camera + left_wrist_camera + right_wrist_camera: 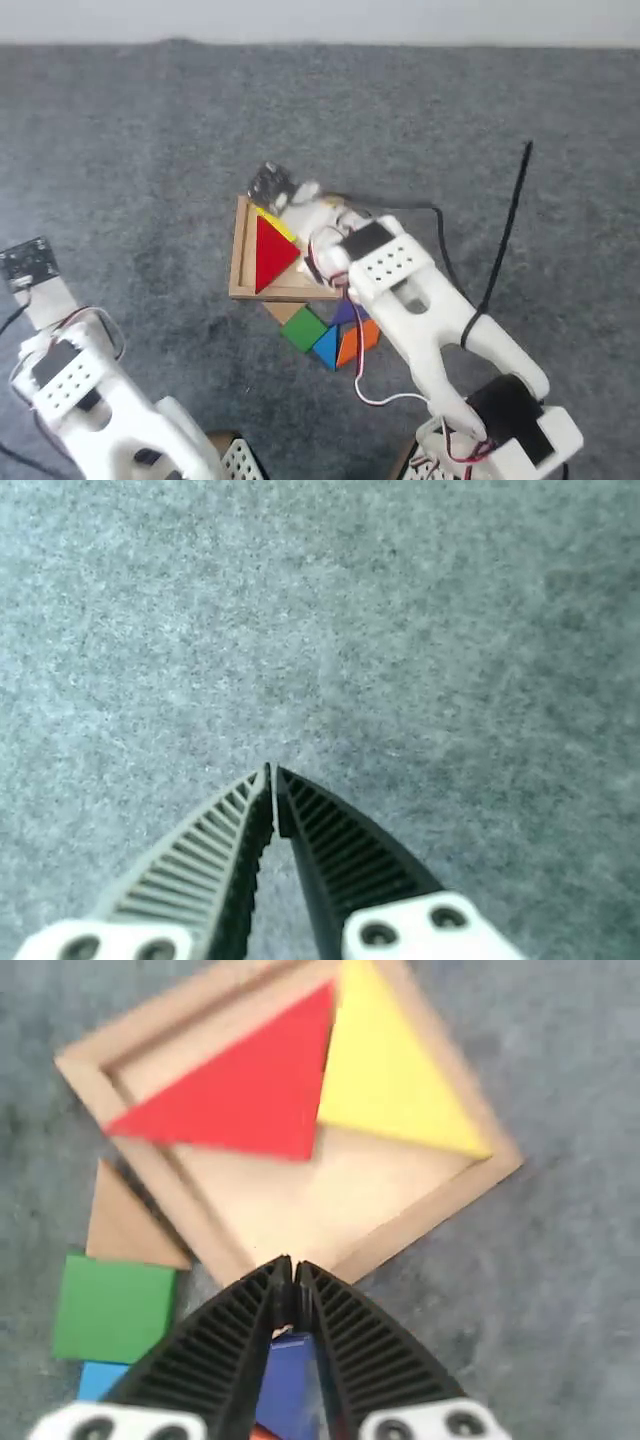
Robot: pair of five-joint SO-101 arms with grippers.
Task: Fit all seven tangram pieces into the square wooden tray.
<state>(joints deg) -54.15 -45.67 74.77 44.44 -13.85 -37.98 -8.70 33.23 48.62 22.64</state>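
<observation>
One of seven in. The yellow triangle [390, 1080] lay flat in the tray [238, 255] and the red triangle lay with a corner up on the near rim, edges touching, with the other half of the tray bare. The remaining five sat outside, just beside the near rim:
- tan piece [125, 1220], butted against the tray's outer wall
- green square [110, 1310]
- blue triangle [326, 346]
- orange piece [358, 340]
- dark blue piece [288, 1365]

The right hand [293, 1265] was clenched, tips together and gripping nothing visible. It hung over the near rim with the dark blue piece below it. The left hand [272, 770] was also clenched and empty, over bare cover, well apart from the tray.

Risks, as I judge them:
- The loose pieces were packed touching, so closing on one would likely drag or flip its neighbours.
- A shut hand coming down would shove a piece rather than grip it.
- The tray looked light and unfixed, so a nudge on the rim or the tan piece could slide or turn it.
- The red triangle was not down in its corner, and the rest could then jam.
- The arm's loose wires [360, 375] hung near the pieces and could snag.

The counter had a grey, fuzzy, felt-like cover [150, 150], soft enough for thin pieces to sit low and be hard to pinch. A pale wall strip [320, 20] ran along the far edge, and a black cable [510, 225] ran by the right arm.
</observation>
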